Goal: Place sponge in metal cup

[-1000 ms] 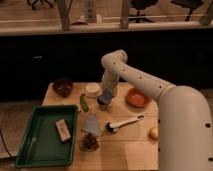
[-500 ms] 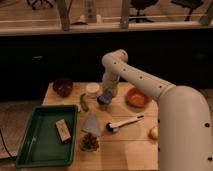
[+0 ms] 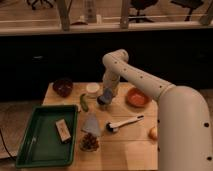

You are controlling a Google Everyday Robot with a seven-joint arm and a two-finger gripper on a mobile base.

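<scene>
The gripper (image 3: 106,95) is closed around the blue-grey sponge (image 3: 104,99), holding it just right of the metal cup (image 3: 92,89).

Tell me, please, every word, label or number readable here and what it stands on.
None: no readable text on the green plastic tray, the tan rectangular block, the orange bowl or the small silvery metal cup. The gripper, just right of that cup, shows none either.
</scene>
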